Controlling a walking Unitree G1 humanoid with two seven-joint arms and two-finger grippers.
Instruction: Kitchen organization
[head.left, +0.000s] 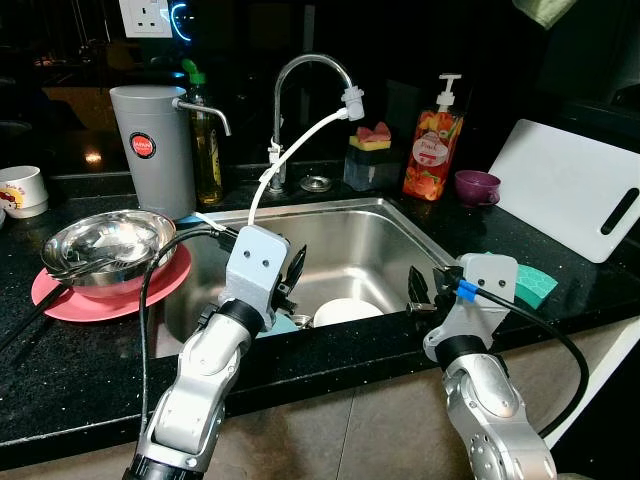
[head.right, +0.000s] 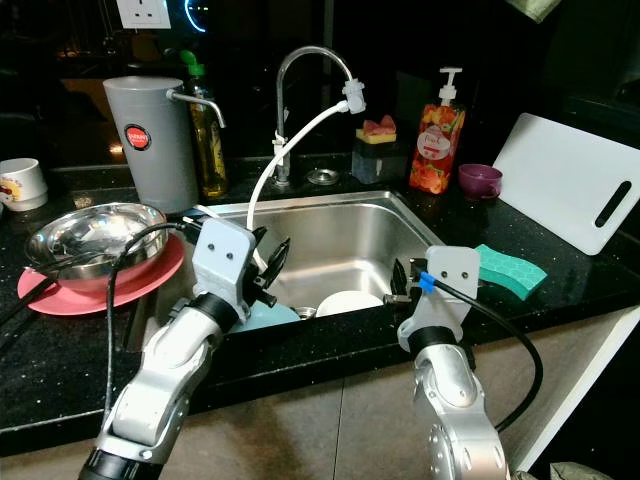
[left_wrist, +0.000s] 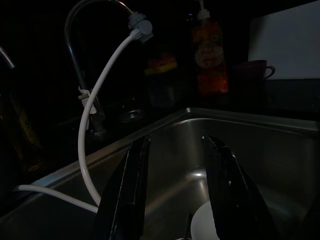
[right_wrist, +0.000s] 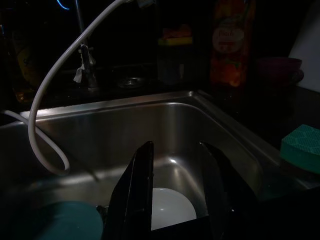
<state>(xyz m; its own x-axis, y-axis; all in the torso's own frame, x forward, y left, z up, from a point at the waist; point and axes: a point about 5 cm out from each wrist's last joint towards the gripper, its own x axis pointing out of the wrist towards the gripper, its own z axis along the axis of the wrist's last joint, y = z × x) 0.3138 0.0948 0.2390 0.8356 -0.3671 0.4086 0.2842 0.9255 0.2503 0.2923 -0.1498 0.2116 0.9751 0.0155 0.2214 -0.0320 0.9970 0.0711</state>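
In the head views, the left gripper (head.left: 292, 275) is hanging over the near left edge of the sink (head.left: 385, 218), fingers apart and holding nothing. The right gripper (head.left: 425, 290) is sitting at the near right edge, also open and empty. A white bowl (head.left: 346, 311) is lying in the sink, with a teal dish (head.right: 262, 316) on its left. A green sponge (head.left: 535, 283) is resting on the counter to the right.

The left wrist view is showing its fingers (left_wrist: 125, 200) spread over the white bowl.

The right wrist view is showing the same, with the teal dish alongside.
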